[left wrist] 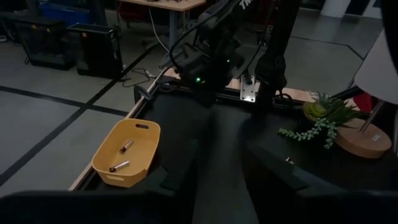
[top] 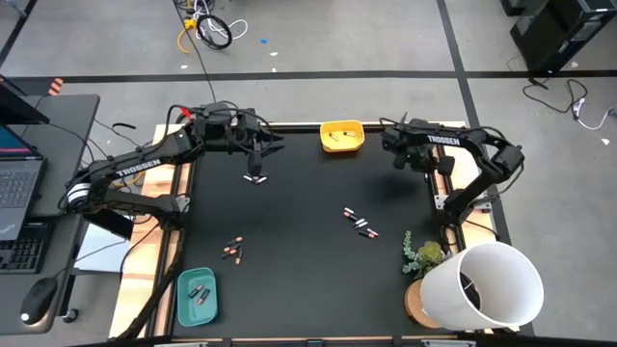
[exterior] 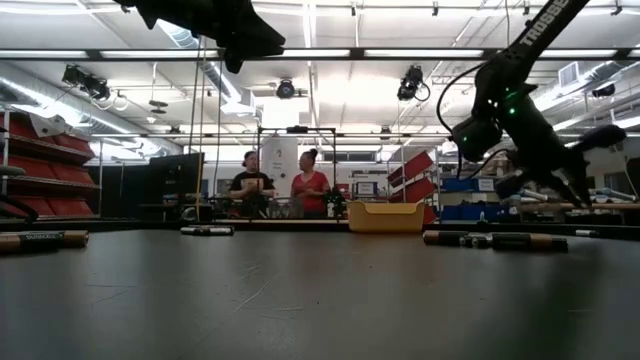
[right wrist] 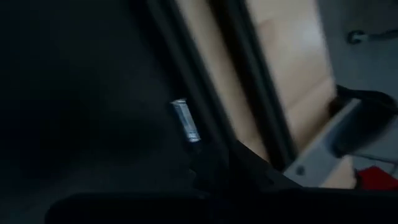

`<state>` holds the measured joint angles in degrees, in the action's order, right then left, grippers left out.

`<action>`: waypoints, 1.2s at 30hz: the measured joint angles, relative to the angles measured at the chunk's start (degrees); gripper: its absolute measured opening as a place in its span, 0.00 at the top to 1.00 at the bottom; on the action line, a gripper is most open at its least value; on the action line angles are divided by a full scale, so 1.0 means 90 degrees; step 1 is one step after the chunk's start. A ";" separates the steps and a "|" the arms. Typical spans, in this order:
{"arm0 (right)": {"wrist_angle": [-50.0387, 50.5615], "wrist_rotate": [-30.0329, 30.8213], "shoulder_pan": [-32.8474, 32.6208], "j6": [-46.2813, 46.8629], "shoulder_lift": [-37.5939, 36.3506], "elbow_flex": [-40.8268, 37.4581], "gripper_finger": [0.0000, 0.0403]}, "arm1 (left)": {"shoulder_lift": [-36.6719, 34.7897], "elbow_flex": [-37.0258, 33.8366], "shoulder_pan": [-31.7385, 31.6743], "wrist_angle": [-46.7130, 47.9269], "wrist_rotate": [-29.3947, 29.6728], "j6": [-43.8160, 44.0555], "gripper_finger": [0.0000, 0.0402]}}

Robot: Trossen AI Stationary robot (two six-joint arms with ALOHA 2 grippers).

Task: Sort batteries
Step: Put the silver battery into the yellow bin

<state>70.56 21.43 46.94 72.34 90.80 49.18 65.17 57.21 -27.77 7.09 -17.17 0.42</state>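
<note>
Batteries lie loose on the black mat: two [top: 255, 178] below my left gripper, several [top: 359, 223] at the middle right and a few [top: 232, 251] at the near left. My left gripper [top: 268, 154] hangs open high over the far left of the mat, with nothing between its fingers [left wrist: 180, 177]. Right of the yellow tray [top: 342, 136], which holds two copper-and-black batteries [left wrist: 123, 155], my right gripper [top: 403, 162] hovers over the far right of the mat. It is above a silvery battery [right wrist: 185, 121]. A teal tray [top: 198, 294] with batteries in it sits at the near left corner. My right gripper holds nothing between the dark fingertips [right wrist: 211, 163]. The fingers slant downward, and the battery lies on the mat.
A white lampshade [top: 487, 284] on a wooden base and a small green plant [top: 422, 255] crowd the near right corner. Wooden boards edge the mat on both sides. Two people [exterior: 280, 185] sit in the room beyond the far edge.
</note>
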 joint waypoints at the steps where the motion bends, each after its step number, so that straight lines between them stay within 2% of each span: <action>1: -0.0155 -0.0031 0.0008 -0.0111 0.0000 -0.0037 0.93 | 0.0000 0.0000 0.0000 0.0000 0.0001 0.0000 0.66; 36: -0.1177 0.0248 0.0359 -0.0569 -0.0010 -0.0972 0.93 | 0.0000 0.0000 0.0000 0.0007 0.0129 0.0039 0.66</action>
<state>59.97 23.66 50.16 67.22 90.72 40.43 65.17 57.21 -27.77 7.16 -16.00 0.77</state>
